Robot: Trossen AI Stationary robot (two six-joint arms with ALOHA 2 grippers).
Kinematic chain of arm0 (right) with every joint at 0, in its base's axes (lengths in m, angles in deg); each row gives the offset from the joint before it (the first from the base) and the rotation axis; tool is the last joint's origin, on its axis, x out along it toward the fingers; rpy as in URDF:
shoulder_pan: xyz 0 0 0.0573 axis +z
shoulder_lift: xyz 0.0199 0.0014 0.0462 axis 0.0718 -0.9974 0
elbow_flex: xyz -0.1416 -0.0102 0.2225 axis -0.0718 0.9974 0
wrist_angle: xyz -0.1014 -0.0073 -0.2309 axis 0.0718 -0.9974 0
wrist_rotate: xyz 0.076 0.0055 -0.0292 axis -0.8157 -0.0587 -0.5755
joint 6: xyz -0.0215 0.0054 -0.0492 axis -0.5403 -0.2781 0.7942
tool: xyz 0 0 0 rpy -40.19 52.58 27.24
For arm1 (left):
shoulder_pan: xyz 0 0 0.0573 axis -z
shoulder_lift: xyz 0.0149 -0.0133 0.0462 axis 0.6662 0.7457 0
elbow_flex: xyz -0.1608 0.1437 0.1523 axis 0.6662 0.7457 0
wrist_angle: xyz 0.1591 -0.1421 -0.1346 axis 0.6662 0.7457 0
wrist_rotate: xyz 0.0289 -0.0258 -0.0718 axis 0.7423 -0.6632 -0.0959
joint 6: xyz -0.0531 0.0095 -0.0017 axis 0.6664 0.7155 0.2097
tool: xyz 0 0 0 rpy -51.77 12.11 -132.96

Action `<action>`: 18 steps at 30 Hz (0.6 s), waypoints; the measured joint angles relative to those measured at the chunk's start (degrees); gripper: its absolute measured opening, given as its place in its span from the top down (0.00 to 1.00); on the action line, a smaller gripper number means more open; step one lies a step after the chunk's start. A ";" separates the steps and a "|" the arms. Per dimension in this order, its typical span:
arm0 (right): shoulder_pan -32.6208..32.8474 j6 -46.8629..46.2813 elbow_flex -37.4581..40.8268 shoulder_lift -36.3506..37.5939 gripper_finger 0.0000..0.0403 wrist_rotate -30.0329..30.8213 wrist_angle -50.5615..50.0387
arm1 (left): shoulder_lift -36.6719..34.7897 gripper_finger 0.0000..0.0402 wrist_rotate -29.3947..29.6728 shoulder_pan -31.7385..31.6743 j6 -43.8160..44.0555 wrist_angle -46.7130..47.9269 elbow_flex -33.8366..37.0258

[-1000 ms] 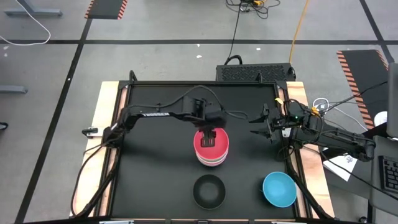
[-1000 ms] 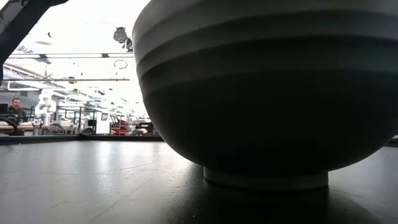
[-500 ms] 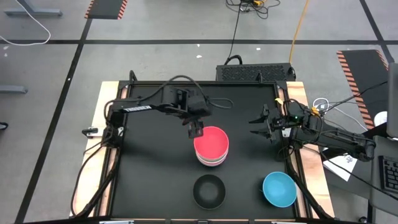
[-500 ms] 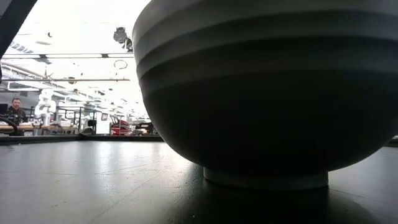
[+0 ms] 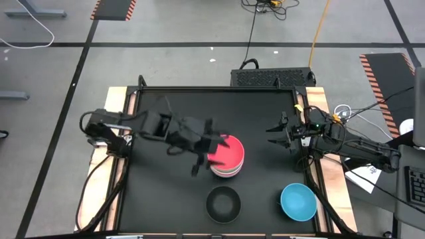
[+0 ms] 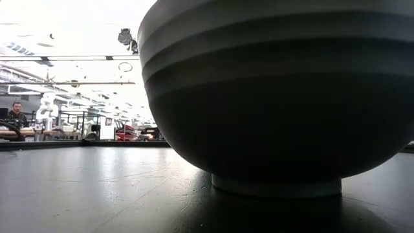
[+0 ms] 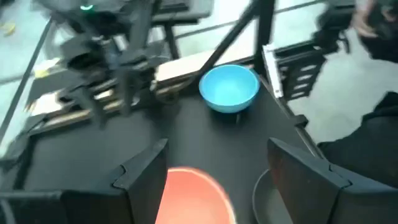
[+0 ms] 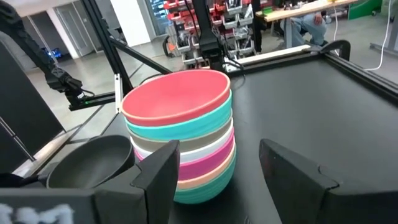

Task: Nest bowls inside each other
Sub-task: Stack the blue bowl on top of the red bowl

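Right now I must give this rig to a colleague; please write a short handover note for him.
Left gripper: open, empty, just left of the stack.
Right gripper: open, empty, waiting at the table's right edge.
Done: the stack stands mid-table, with the pink-red bowl on top.
Left: the black bowl at the front centre and the blue bowl at the front right, both loose, still need to go into the stack.

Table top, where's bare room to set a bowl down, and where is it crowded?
Free: the far strip behind the stack, and the near-left corner left of the black bowl. Crowded: the middle, where the left gripper sits beside the stack, and the near-right corner with the blue bowl. The right gripper waits at the right edge.
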 joint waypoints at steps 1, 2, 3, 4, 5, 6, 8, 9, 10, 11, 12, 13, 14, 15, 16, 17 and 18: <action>0.00 -0.01 0.00 0.06 0.47 0.01 0.10 | -1.39 0.32 -0.46 -0.27 -0.42 -3.20 4.62; 0.00 -0.04 0.00 0.09 0.47 0.02 0.20 | -2.66 0.32 -0.76 -1.14 -0.53 -6.28 9.38; 0.00 -0.46 0.00 0.09 0.47 0.02 0.22 | -4.23 0.32 -0.83 -2.02 -0.36 -9.80 14.12; 0.00 -1.06 0.00 0.14 0.47 0.02 0.12 | -6.06 0.32 -1.13 -3.03 0.08 -13.11 19.13; 0.00 -1.55 0.00 0.15 0.47 0.01 0.08 | -8.06 0.32 -1.92 -4.09 0.50 -16.41 23.95; 0.00 -1.99 0.00 0.22 0.47 -0.07 0.16 | -10.46 0.32 -2.65 -5.04 1.29 -20.39 28.95; 0.00 -2.89 0.00 0.44 0.47 -0.95 0.05 | -16.13 0.32 -3.37 -6.54 3.67 -28.31 38.81; 0.00 -3.14 0.00 0.50 0.47 -1.08 0.13 | -19.30 0.32 -3.63 -7.32 4.82 -31.45 43.53; 0.00 -3.23 -0.02 0.69 0.47 -1.10 0.12 | -22.48 0.32 -3.82 -7.85 5.53 -34.37 48.14; 0.00 -3.22 -0.01 0.87 0.47 -1.09 -0.03 | -25.69 0.32 -3.60 -8.13 6.19 -37.23 52.33; 0.00 -3.19 0.00 0.99 0.47 -1.08 -0.02 | -29.15 0.32 -3.17 -8.16 6.75 -39.68 56.13; 0.00 -3.08 -0.02 1.14 0.47 -1.08 0.14 | -32.47 0.32 -2.79 -7.77 7.10 -41.68 59.50; 0.00 -2.87 -0.01 1.32 0.47 -1.08 0.14 | -35.94 0.32 -2.30 -7.07 7.48 -43.33 62.57; 0.00 -2.45 -0.02 1.48 0.47 -1.05 0.10 | -39.50 0.32 -1.54 -6.35 7.83 -44.02 65.47; 0.00 -1.95 0.00 1.62 0.47 -1.05 0.12 | -42.63 0.32 0.03 -5.68 8.12 -44.00 68.08; 0.00 -1.52 -0.02 1.70 0.47 -1.05 0.16 | -45.49 0.32 2.48 -4.94 8.99 -43.91 70.50; 0.00 -1.18 -0.02 1.70 0.47 -1.03 0.14 | -48.03 0.32 4.85 -4.17 10.26 -43.85 72.77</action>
